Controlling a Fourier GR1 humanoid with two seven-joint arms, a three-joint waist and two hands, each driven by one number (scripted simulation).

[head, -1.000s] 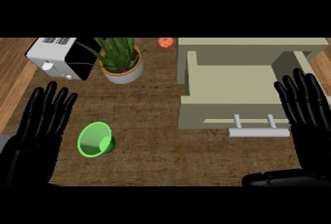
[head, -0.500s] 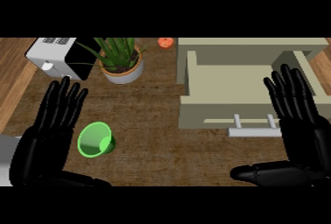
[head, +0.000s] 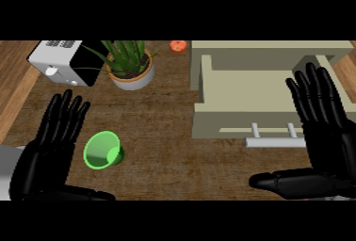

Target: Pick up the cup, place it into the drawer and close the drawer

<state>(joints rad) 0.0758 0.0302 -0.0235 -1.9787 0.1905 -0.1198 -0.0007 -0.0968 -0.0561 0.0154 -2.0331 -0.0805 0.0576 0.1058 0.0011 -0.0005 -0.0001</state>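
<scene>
Green cup (head: 103, 150) is standing upright at eight o'clock, beside the left hand (head: 50, 146); both hands are holding fingers straight, the right hand (head: 327, 127) overlapping the open drawer (head: 268, 89).

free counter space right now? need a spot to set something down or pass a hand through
Free: the brown mat strip between the green cup and the open drawer, and the drawer's own bare floor. Crowded: the top left, where the toaster and potted plant stand side by side. The left hand flanks the cup; the right hand overlaps the drawer's right end.
</scene>
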